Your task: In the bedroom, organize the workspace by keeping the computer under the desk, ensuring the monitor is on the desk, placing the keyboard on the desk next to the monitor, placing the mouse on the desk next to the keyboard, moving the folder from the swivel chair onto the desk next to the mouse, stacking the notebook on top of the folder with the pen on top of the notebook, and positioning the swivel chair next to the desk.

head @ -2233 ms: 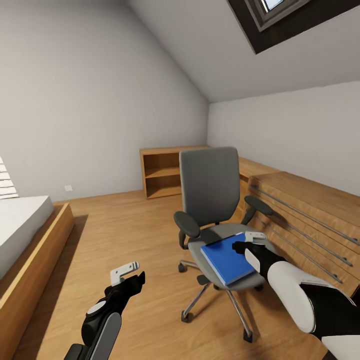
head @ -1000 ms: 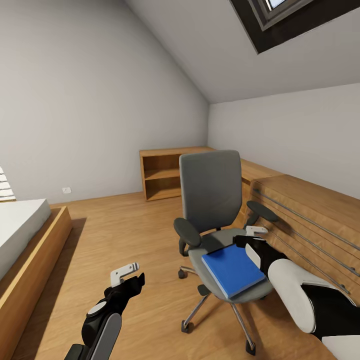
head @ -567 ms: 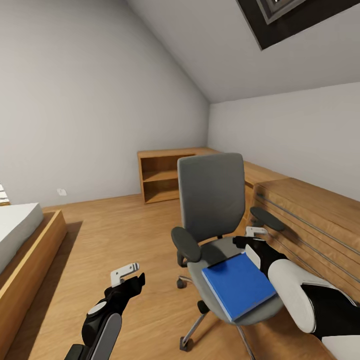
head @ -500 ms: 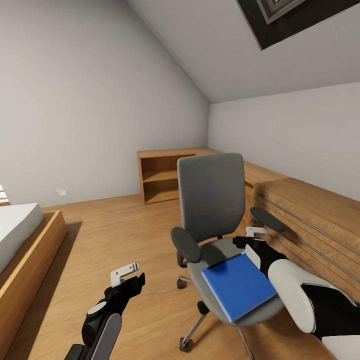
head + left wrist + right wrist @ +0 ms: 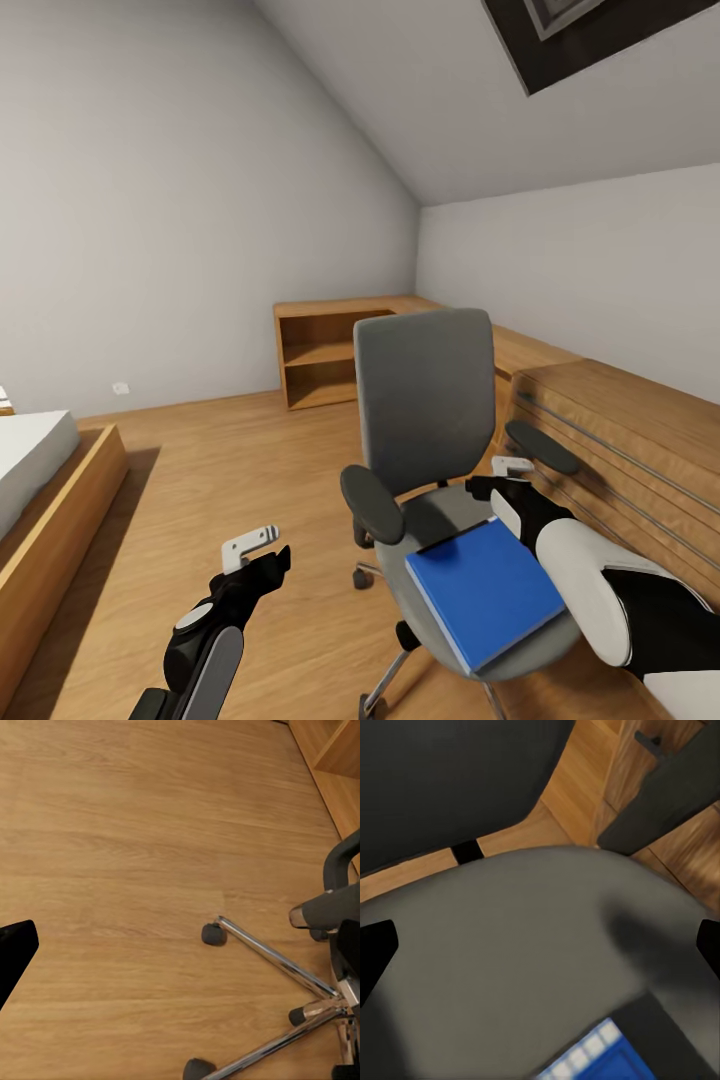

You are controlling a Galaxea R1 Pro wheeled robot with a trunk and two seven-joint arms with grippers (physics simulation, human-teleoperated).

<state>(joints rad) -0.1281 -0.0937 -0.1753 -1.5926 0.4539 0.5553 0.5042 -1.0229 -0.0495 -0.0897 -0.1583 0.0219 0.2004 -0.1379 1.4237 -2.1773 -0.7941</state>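
1. Grey upholstery covers the seat and tall back of the swivel chair (image 5: pixel 425 400), which has black armrests and a chrome star base on casters; it stands on the light wood floor (image 5: pixel 230 470) of the sloped-wall bedroom.
2. The flat bright-blue rectangular folder (image 5: pixel 485 590) lies on the chair seat, toward its front edge, with one corner past the rim.
3. The right end effector (image 5: pixel 503 478), black with a white fingertip piece, hovers over the rear right part of the seat, just beside the far corner of the folder and below the right armrest. In the right wrist view two dark finger tips sit at opposite edges with the grey seat between them: the jaws stand apart and hold nothing; the folder's blue corner (image 5: pixel 589 1057) lies close by.
4. The left end effector (image 5: pixel 258 555) hangs over bare floor, apart from the chair; whether it is open or closed cannot be told.
5. The left wrist view looks down on the chrome base legs and black casters (image 5: pixel 214 934).
6. A low light-wood open shelving unit (image 5: pixel 325 355) stands against the far wall; a wooden bed frame with a white mattress (image 5: pixel 40 480) lies at the left.
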